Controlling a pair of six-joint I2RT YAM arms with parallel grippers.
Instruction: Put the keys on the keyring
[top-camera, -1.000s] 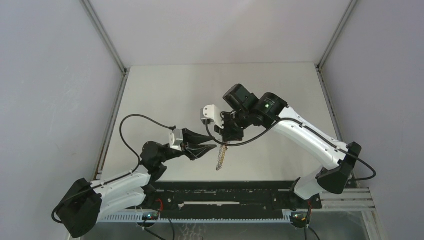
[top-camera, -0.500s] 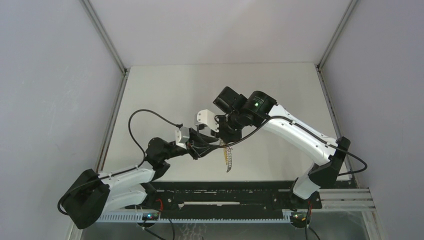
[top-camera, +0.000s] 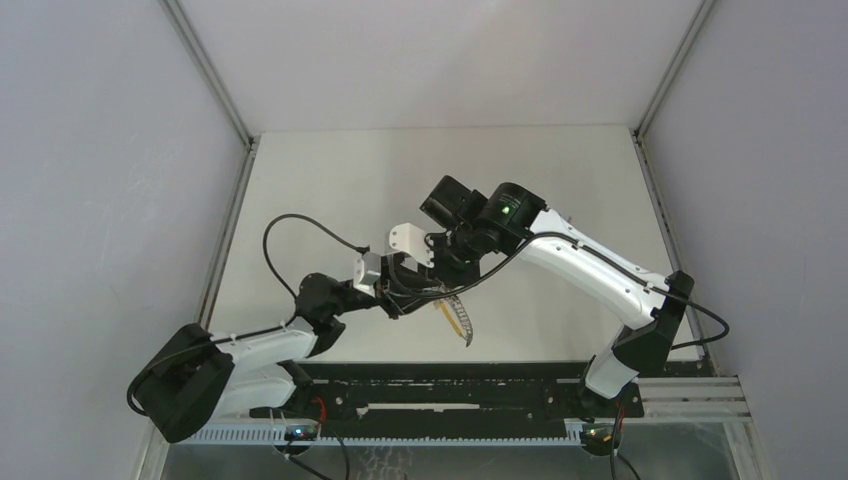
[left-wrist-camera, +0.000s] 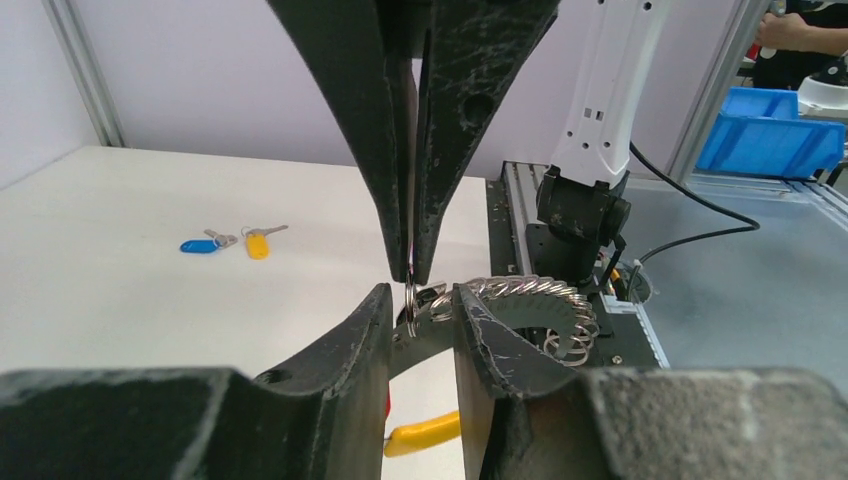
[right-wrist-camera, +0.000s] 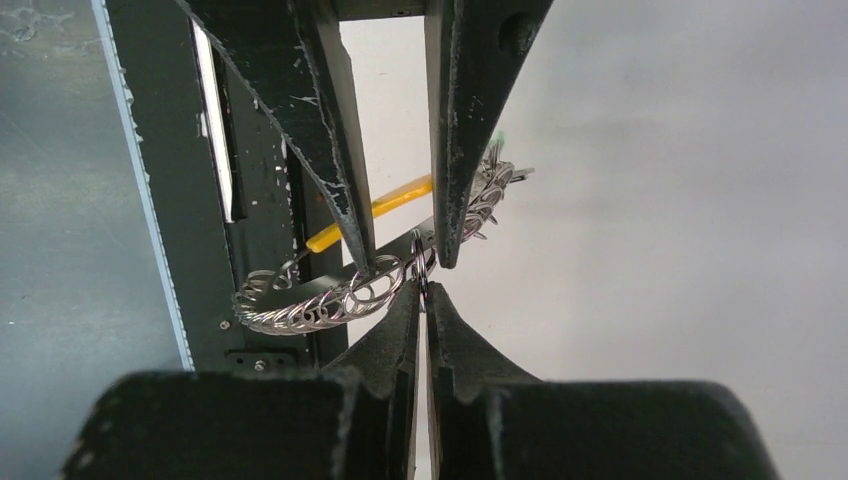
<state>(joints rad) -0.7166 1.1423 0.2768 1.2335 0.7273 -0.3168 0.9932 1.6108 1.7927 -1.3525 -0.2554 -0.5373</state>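
A: From above, why do the arms meet over the near edge of the counter?
B: The right gripper, bent downward, dangles the keyring in midair so the left gripper, reaching in level, can work on it.
A: Left wrist?
B: The left jaws are slightly open, straddling the keyring and clamping nothing. The keys lie away from that edge.
A: Right wrist?
B: Jaws pinched shut on the keyring's small loop.

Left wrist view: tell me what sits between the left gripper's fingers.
A small ring of the keyring hangs between the fingers of the left gripper, pinched by the shut right gripper; both wrist views show it.
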